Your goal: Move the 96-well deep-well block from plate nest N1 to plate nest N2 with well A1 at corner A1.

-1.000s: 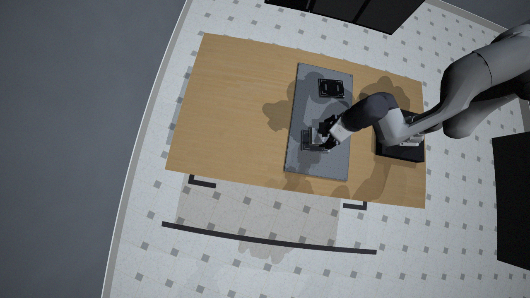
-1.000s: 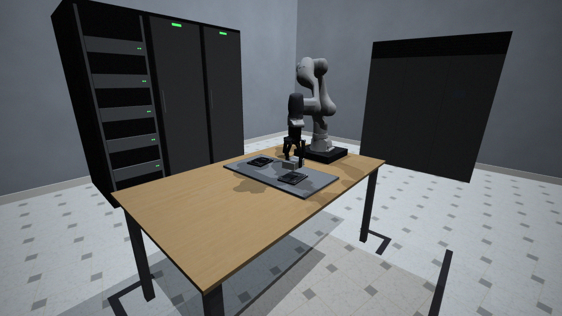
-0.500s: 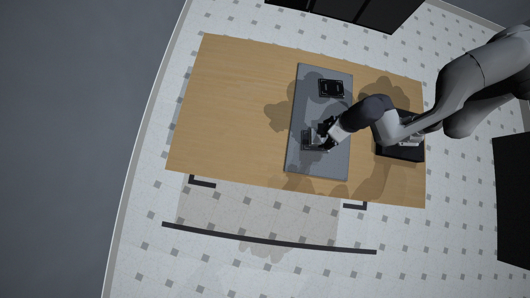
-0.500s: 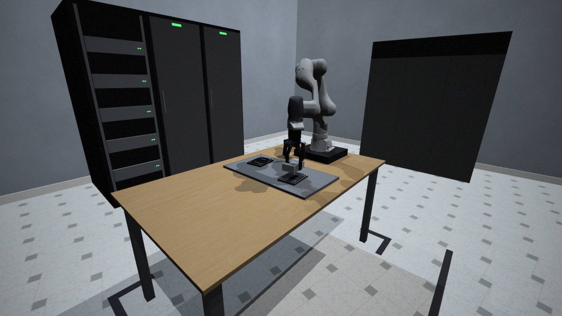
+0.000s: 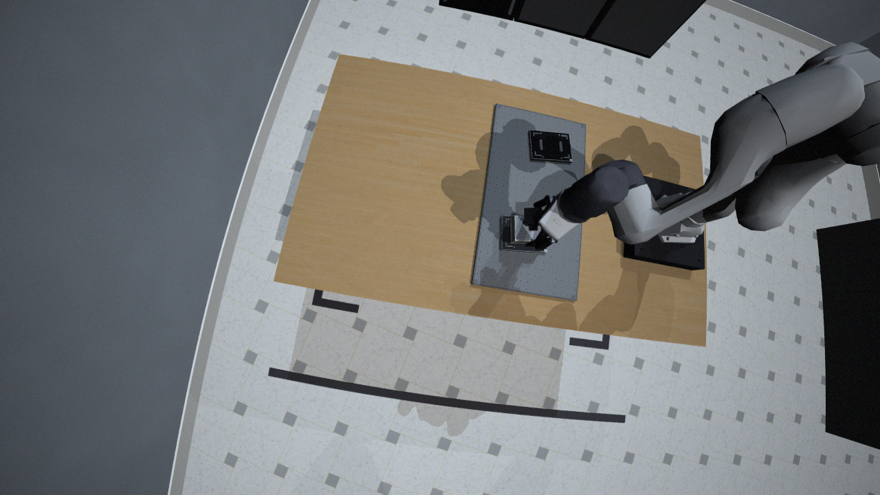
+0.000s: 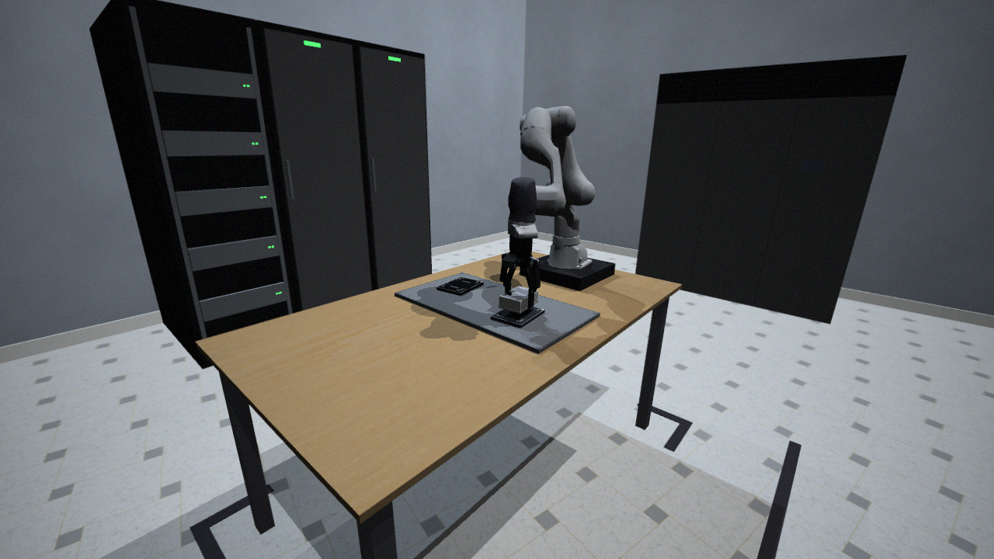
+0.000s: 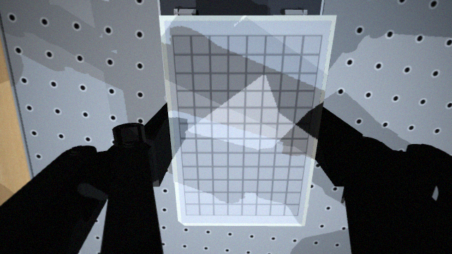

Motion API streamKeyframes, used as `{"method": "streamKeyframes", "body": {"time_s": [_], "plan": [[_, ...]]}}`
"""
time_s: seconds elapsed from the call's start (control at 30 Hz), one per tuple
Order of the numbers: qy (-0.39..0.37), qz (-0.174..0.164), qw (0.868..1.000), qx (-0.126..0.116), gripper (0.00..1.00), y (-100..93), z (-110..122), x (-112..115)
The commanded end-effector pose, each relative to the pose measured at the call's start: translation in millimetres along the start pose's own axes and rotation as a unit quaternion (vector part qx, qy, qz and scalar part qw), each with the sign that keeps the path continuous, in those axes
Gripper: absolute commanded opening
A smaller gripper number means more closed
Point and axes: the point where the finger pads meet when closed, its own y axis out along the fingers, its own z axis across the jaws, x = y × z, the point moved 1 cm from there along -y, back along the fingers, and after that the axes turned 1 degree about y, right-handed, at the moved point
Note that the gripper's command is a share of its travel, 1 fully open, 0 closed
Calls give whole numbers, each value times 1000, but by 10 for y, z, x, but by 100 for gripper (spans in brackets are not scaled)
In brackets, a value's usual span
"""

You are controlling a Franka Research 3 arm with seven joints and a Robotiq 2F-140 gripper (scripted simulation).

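Tool (image 7: 244, 141) clamped on deep-well block (image 7: 244, 120) by its long sides, hovering just above nest (image 6: 517, 317) at centre of exterior frame. Lower straight, keep level, check cut-off corner against A1 mark before release.

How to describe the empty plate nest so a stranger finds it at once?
A grey perforated plate lies on the wooden table. At its end nearer the black cabinets sits a flat black nest with white corner marks. Unlike the other nest, it carries no translucent gridded block.
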Motion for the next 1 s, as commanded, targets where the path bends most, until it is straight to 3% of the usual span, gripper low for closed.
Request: {"method": "streamKeyframes", "body": {"time_s": [0.0,0.3,0.97], "plan": [[6,5,1000,0,60,32,-12,-40],[6,5,1000,0,60,173,-13,-49],[6,5,1000,0,60,173,-13,-47]]}}
